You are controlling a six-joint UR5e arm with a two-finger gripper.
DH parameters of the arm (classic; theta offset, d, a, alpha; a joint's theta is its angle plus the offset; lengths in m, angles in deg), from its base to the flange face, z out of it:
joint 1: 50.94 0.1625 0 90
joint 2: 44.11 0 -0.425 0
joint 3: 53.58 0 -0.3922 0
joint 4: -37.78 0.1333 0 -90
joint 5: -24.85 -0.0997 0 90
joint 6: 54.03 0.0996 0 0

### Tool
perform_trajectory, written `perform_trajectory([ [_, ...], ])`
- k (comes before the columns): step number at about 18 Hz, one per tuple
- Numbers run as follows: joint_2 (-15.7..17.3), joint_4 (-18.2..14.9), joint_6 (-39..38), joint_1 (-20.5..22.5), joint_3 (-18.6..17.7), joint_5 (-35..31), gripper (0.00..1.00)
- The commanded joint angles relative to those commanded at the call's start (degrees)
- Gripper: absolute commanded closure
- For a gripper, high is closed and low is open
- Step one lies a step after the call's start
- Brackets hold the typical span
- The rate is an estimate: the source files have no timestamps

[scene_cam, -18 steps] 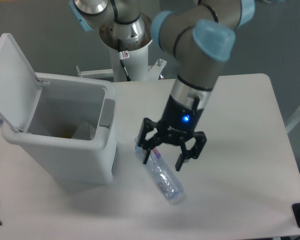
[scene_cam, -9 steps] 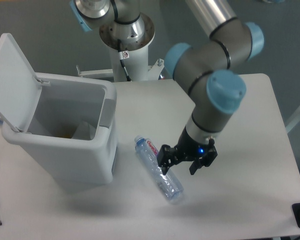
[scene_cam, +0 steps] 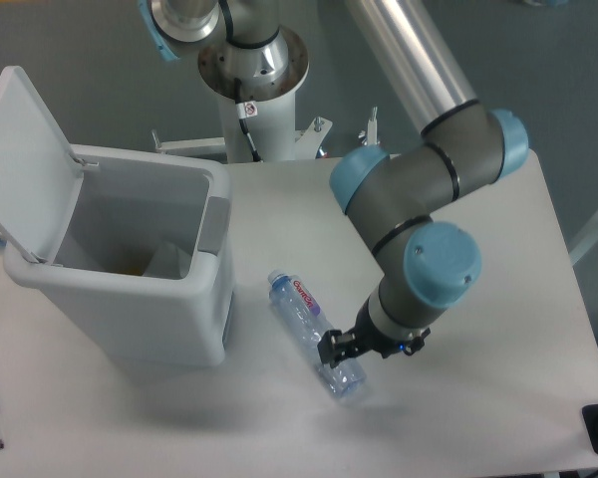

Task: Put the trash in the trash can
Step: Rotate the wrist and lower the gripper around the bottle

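The trash can stands open on the white surface, lid tilted back, something pale inside. The clear water bottle lies beside it. The gripper is still above the bottle's lower end; its jaws do not pinch it yet.

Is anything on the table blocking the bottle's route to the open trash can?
Nothing visible does. The bottle lies on bare table beside the trash can, whose lid is up. The gripper is still above it, coming down.

White table with rounded corners, filling the view from 9 to 4 o'clock. Dark grey floor beyond, toward 12 o'clock.
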Motion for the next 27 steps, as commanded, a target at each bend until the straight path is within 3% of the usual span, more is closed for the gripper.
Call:
perform_trajectory([
  [12, -3.96, 0.62, -6.6, -4.48, -0.43, -11.07, 0.17],
  [19, -4.49, 0.7, -6.95, -4.75, -0.52, -11.96, 0.19],
  [27, -4.84, 0.88, -8.62, -4.75, -0.35, -12.14, 0.3],
])
